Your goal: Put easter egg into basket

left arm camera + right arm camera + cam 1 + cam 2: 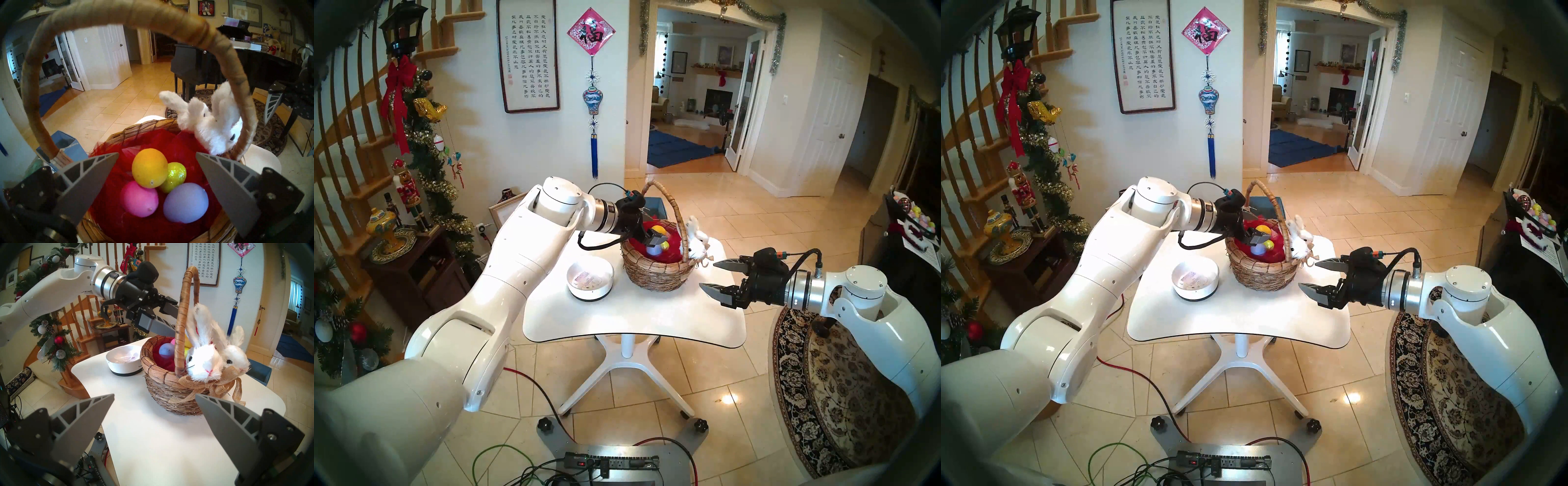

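You can read one sign for sure: the black character 福 on the pink diamond-shaped paper wall hanging point(591, 33). The framed white calligraphy scroll point(527, 54) beside it carries columns of black Chinese characters plus a red seal, too small to transcribe reliably. No other legible labels, brands or numbers anywhere.

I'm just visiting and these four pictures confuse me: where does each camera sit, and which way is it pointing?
Head left: up on the head, looking down on the table, both arms showing.
Head right: beside it, nearly the same picture.
Left wrist: over the basket, facing its four eggs; left gripper open.
Right wrist: low at the table's edge, facing the plush bunnies and white bowl; right gripper open, left arm beyond.
All four share the basket.
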Available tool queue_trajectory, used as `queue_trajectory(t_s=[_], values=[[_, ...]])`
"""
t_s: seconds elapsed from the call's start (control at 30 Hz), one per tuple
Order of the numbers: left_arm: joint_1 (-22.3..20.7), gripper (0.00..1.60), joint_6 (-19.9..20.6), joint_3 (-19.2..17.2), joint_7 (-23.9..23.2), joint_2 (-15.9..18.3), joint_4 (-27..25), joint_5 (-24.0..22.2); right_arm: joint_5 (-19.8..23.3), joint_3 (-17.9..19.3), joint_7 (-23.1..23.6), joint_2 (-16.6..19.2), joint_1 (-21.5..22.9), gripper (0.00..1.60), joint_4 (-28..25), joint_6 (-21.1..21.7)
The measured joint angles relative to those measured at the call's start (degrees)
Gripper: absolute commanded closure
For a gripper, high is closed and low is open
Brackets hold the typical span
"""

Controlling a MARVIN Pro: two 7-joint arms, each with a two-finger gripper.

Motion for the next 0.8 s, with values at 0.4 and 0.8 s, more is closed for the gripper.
queue_trajectory(t_s=[0.4, 0.8], values=[[3.54, 0.0, 2.45, -5.03, -2.89, 4.28, -8.09, -2.74, 0.0, -0.01, 0.0, 0.0, 0.0, 0.0, 0.0, 0.0], [12.63, 0.0, 4.29, -12.65, -6.09, 11.64, -16.17, -5.86, 0.0, -0.03, 0.0, 0.01, 0.01, 0.0, 0.0, 0.0]])
